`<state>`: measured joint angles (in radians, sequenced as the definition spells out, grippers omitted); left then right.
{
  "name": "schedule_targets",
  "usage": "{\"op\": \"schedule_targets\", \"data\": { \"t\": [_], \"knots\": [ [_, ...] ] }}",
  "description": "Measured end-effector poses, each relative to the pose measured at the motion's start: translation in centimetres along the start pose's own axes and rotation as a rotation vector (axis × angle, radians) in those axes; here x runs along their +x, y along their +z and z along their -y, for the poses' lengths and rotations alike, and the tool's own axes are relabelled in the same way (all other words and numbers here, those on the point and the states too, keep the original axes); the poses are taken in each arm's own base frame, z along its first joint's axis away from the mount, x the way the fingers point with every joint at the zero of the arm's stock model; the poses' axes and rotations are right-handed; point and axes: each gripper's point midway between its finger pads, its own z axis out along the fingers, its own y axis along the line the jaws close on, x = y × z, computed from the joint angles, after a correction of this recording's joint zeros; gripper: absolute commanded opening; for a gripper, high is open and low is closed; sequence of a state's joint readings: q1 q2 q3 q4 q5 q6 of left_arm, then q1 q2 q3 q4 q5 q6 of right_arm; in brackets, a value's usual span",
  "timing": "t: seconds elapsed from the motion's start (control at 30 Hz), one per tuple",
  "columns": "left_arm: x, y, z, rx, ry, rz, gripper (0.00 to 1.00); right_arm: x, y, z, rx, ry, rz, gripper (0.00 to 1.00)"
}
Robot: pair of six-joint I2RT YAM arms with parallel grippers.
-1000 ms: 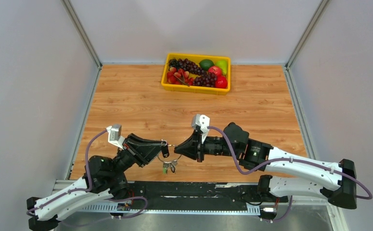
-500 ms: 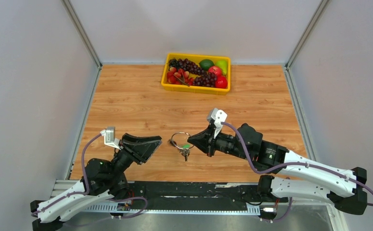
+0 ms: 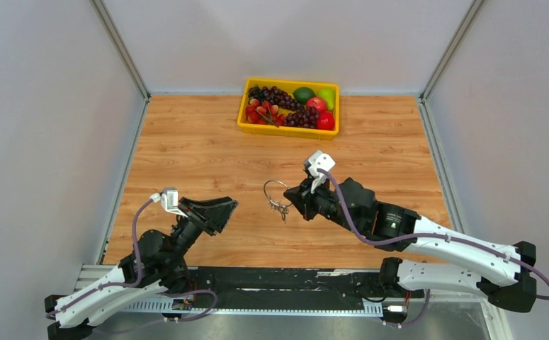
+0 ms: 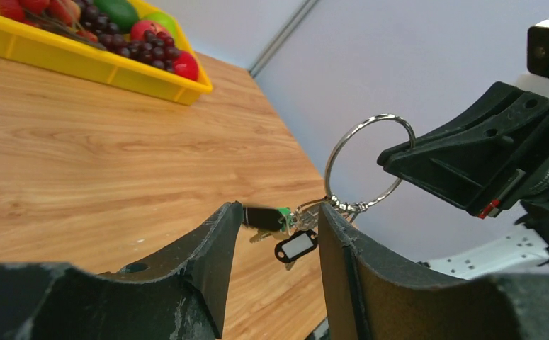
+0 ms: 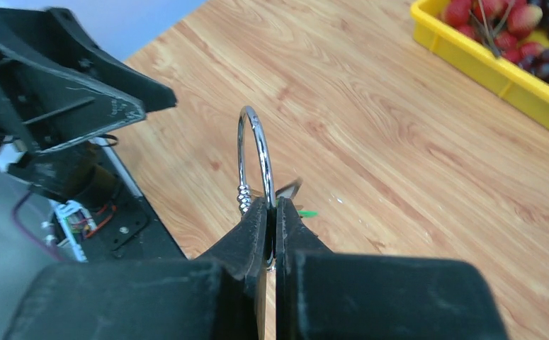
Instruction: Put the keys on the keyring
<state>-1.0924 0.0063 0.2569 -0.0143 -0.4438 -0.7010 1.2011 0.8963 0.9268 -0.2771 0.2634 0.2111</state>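
My right gripper (image 3: 294, 198) is shut on a silver keyring (image 3: 276, 191) and holds it upright above the table. Keys (image 3: 283, 210) hang from the ring's lower part: one with a green head (image 4: 284, 215), one with a black head (image 4: 261, 217), and a black tag (image 4: 296, 246). In the right wrist view the ring (image 5: 243, 145) stands up out of my shut right gripper (image 5: 271, 207). My left gripper (image 3: 223, 206) is open and empty, to the left of the keys and apart from them. In its own view the keys show beyond the gap of my left gripper (image 4: 278, 216).
A yellow tray (image 3: 289, 130) of grapes, strawberries, apples and limes stands at the table's far middle. It also shows in the left wrist view (image 4: 80, 62) and in the right wrist view (image 5: 498, 74). Grey walls enclose the wooden table (image 3: 186, 152) left, right and behind.
My left gripper let go of the ring and moved lower. My right gripper carried the ring and its keys away to the right.
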Motion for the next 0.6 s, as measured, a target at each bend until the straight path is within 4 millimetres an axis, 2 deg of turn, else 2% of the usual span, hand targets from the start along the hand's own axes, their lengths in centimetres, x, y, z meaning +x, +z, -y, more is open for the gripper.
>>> {"op": "schedule_targets", "data": {
  "t": [0.13, 0.3, 0.5, 0.6],
  "knots": [
    [0.7, 0.0, -1.4, -0.053, 0.077, -0.024, 0.55, 2.5, 1.6, 1.4, 0.088, -0.003, -0.08, 0.0],
    [2.8, 0.7, -2.8, -0.115, 0.201, -0.128, 0.56, 5.0, 3.3, 3.5, 0.172, -0.014, -0.157, 0.0],
    [5.6, 1.1, -4.3, -0.148, 0.309, -0.245, 0.57, 7.8, 5.0, 7.7, 0.292, 0.015, -0.228, 0.0],
    [6.3, 1.2, -4.7, -0.157, 0.341, -0.274, 0.58, 9.1, 5.9, 9.8, 0.337, 0.047, -0.258, 0.0]
  ]
}}
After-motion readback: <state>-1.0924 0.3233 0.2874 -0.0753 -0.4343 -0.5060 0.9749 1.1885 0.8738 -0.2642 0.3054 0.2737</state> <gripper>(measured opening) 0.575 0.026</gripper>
